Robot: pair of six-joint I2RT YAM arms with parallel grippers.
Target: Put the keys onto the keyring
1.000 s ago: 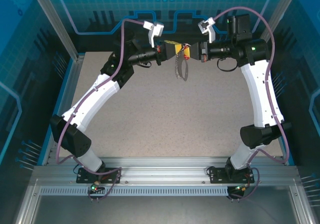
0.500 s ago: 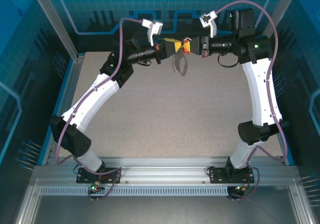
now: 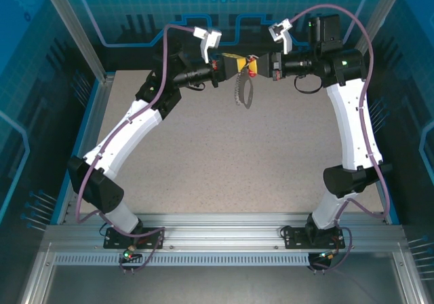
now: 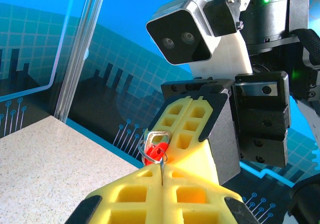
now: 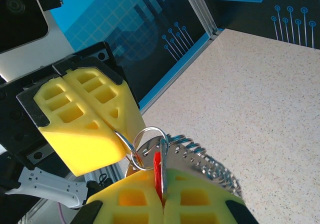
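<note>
Both grippers meet tip to tip in the air over the table's far edge. My left gripper (image 3: pixel 235 64) (image 4: pixel 161 178) is shut on a thin silver wire ring (image 4: pixel 146 151) of the keyring. My right gripper (image 3: pixel 255 66) (image 5: pixel 161 186) is shut on the red-headed key (image 5: pixel 157 171) (image 4: pixel 158 152), held edge-on against that wire ring (image 5: pixel 145 134). The dark grey keyring (image 3: pixel 243 95) hangs below the fingertips, its row of small silver rings (image 5: pixel 212 166) curving off to the right in the right wrist view.
Below lies the speckled tabletop (image 3: pixel 230 161), open in the middle. Blue enclosure walls (image 3: pixel 135 5) and aluminium posts (image 3: pixel 71 26) close the back and sides. A metal rail (image 3: pixel 224 226) with both arm bases runs along the near edge.
Both grippers have stayed almost in place, still tip to tip. The hanging keyring swung a little beneath them. Both grips stayed shut.
</note>
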